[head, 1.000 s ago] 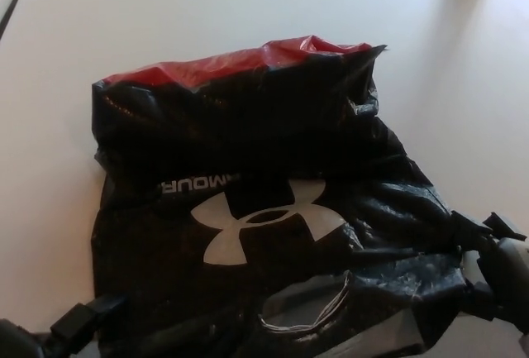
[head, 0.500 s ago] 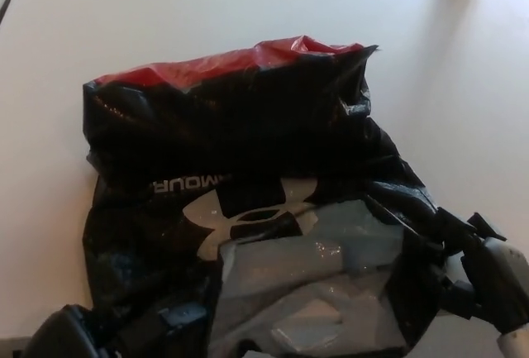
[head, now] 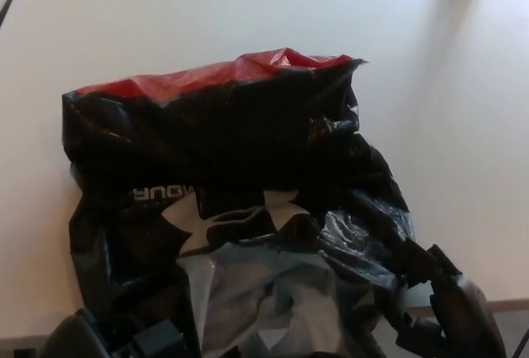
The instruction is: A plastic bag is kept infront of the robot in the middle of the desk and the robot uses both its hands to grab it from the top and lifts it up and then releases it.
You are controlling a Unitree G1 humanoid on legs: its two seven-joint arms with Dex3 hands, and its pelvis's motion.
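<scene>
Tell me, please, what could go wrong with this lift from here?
The bag is thin, crumpled plastic, so it may slip or tear if the right hand holds only a fold. The left hand is mostly out of frame, so an uneven lift could tilt the bag.

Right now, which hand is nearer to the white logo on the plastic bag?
Left. The left hand sits at the bag's bottom left corner, just below the white logo. The right hand is off at the plastic bag's lower right edge, farther away.
</scene>
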